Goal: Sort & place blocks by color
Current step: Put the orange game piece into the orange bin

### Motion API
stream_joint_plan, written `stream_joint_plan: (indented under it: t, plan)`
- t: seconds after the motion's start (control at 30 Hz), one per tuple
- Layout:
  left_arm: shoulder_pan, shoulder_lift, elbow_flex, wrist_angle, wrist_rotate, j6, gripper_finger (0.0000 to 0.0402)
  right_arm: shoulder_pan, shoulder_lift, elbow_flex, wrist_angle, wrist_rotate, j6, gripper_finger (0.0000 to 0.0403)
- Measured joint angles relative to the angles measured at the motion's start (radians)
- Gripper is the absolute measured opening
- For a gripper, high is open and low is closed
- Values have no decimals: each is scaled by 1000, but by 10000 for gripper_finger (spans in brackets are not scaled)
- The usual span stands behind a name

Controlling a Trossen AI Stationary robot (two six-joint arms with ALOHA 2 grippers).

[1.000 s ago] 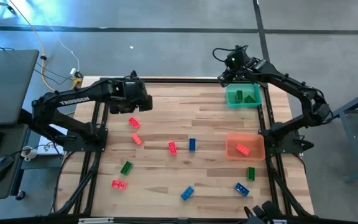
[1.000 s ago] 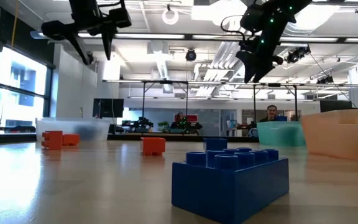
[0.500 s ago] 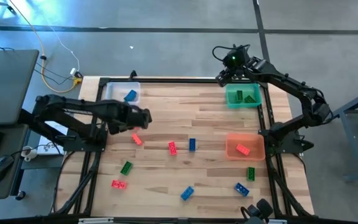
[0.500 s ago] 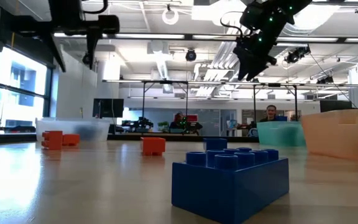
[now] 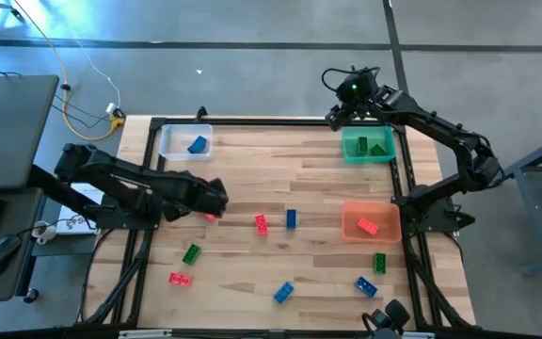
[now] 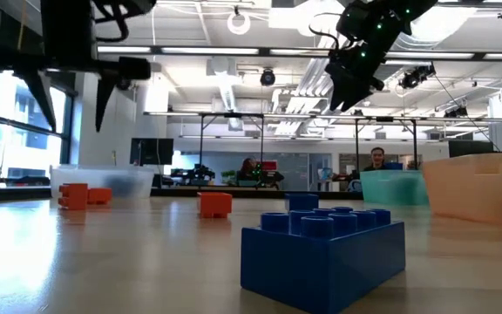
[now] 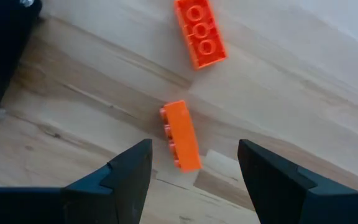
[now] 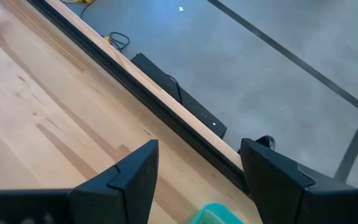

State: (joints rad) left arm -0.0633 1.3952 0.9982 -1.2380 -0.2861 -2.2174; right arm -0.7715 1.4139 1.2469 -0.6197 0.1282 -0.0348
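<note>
Small studded blocks lie flat on the wooden table: red-orange (image 5: pixel 262 223), blue (image 5: pixel 291 219), green (image 5: pixel 191 253), and several more near the near edge. My left gripper (image 5: pixel 213 200) hovers open above a red-orange block lying on its side (image 7: pixel 182 135), one finger on either side and clear of it. A second red-orange block (image 7: pixel 199 32) lies studs-down just beyond. My right gripper (image 5: pixel 342 108) is open, high over the table's far edge beside the green bin (image 5: pixel 369 146). The low view shows both grippers, the left (image 6: pixel 72 100) and the right (image 6: pixel 351 83), well above the table.
The clear bin (image 5: pixel 184 141) at far left holds a blue block (image 5: pixel 197 145). The green bin holds green blocks (image 5: pixel 376 147). The orange bin (image 5: pixel 372 223) at right holds a red one (image 5: pixel 368 226). A dark frame edges the table. Bare wood lies mid-table.
My left gripper has moved from over the clear bin toward the table's near edge and downward, ending above the two red-orange blocks. The clear bin with its blue block has come into view behind it.
</note>
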Motion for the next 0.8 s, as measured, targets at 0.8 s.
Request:
stream_joint_plan:
  t: [0.8]
  plan:
    - [13,317,-6,127,43,-136,223,0,0,0,0,-33,0,215]
